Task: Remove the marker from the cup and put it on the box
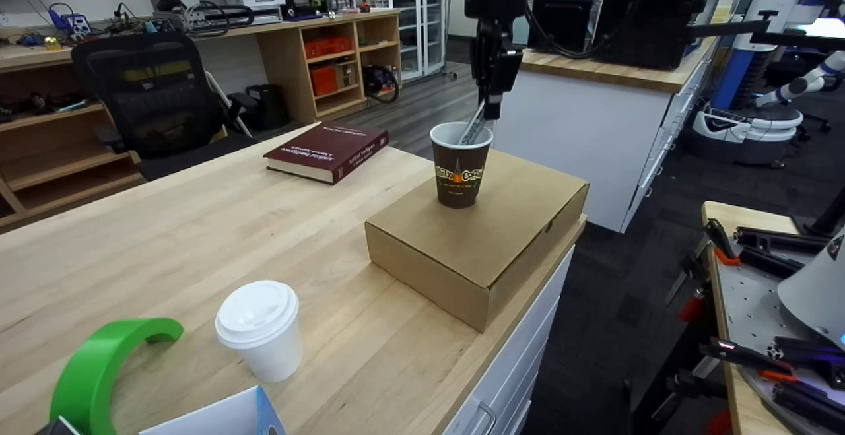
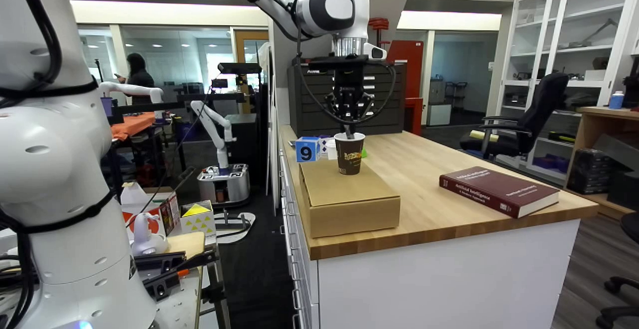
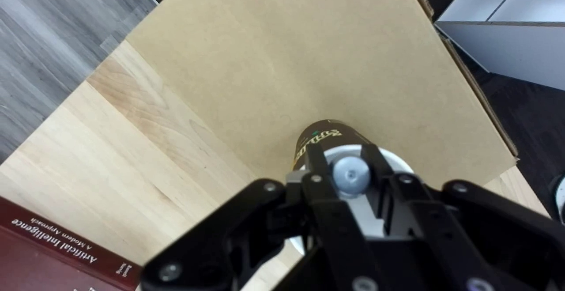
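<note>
Fingers (image 3: pixel 317 162) gripping marker (image 3: pixel 351 176), in cup (image 1: pixel 460 174); box (image 1: pixel 488 230) beneath

Book (image 2: pixel 499 191): "Artificial Intelligence"; blue box (image 2: pixel 307 150): "9"

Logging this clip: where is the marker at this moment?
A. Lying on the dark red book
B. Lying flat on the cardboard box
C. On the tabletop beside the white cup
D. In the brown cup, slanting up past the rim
D: in an exterior view the marker slants up out of the brown cup, and the wrist view shows its round end between the jaws of the gripper.
</note>
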Controlling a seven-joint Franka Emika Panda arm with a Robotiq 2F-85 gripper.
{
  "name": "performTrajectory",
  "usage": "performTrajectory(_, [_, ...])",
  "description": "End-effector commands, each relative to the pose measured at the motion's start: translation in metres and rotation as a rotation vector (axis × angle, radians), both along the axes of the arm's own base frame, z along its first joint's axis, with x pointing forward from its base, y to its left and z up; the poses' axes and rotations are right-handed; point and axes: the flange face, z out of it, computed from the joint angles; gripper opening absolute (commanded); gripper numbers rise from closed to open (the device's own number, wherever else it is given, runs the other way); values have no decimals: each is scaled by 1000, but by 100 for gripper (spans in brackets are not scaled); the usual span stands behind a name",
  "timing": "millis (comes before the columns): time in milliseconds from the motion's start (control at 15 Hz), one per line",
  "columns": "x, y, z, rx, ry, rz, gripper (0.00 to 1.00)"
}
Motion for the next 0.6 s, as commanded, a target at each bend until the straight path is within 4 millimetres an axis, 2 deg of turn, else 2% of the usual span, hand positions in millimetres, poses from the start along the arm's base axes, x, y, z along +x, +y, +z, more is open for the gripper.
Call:
performTrajectory(0, [-16,-7,34,-1,-59,10,7])
performTrajectory(267, [-25,-14,72,1,-134,-10,7])
performTrajectory(533, [-32,-29,105,9,-202,-44,7])
